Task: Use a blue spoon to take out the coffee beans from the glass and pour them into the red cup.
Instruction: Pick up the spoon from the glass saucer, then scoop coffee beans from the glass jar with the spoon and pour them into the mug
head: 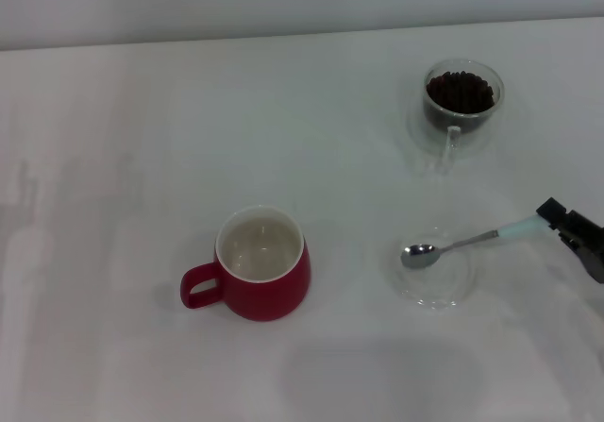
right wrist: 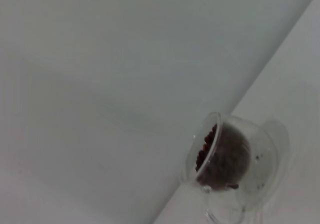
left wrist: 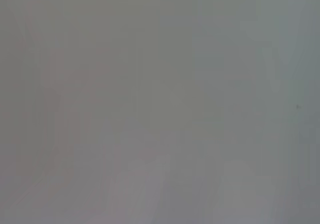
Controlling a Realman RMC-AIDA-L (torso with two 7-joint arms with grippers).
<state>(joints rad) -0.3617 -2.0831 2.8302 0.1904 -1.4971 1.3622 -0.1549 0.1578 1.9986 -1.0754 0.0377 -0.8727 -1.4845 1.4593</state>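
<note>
The red cup (head: 262, 263) stands upright at the middle front of the white table, its cream inside empty and its handle pointing left. The glass (head: 461, 96) stands at the back right with a heap of coffee beans (head: 460, 91) in it; it also shows in the right wrist view (right wrist: 230, 159), beans (right wrist: 206, 146) inside. The blue spoon (head: 472, 241) is held with its silver bowl over a flat clear saucer (head: 436, 285) and its pale blue handle pointing right. My right gripper (head: 559, 221) is at the right edge, at the tip of the spoon's handle. My left gripper is out of view.
The white table (head: 142, 139) runs back to a pale wall. The left wrist view shows only a plain grey surface. The saucer lies in front of the glass and to the right of the red cup.
</note>
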